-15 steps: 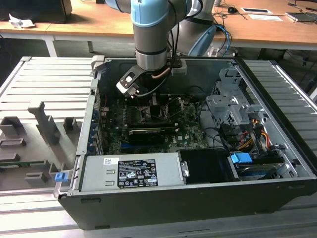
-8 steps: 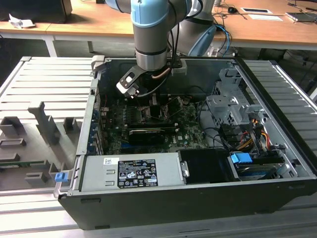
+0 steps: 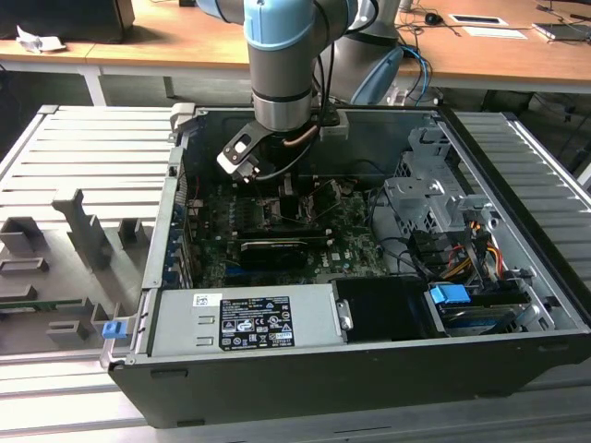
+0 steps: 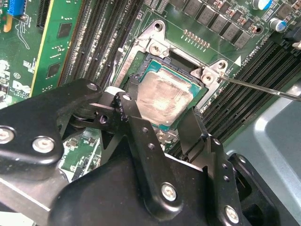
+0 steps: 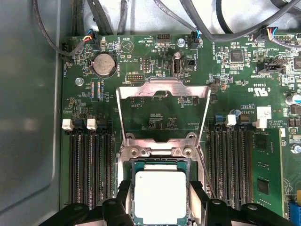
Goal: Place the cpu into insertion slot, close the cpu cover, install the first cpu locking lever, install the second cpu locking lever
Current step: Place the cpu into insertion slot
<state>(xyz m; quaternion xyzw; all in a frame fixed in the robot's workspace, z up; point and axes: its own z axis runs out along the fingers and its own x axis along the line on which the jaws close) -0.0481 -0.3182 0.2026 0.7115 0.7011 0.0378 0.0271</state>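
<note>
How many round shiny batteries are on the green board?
1. The coin battery sits on the green board, on the far side of the open cpu cover from the cpu. More could be hidden under the arm.

In the first wrist view the gripper's fingers stand on either side of the cpu (image 5: 160, 188), and the picture's edge cuts the chip short. The gripper is open and does not clamp the chip. In the second wrist view the gripper hides part of the insertion slot (image 4: 175, 60). In the exterior view the arm (image 3: 282, 65), cut off at twelve o'clock, blocks that slot.
</note>
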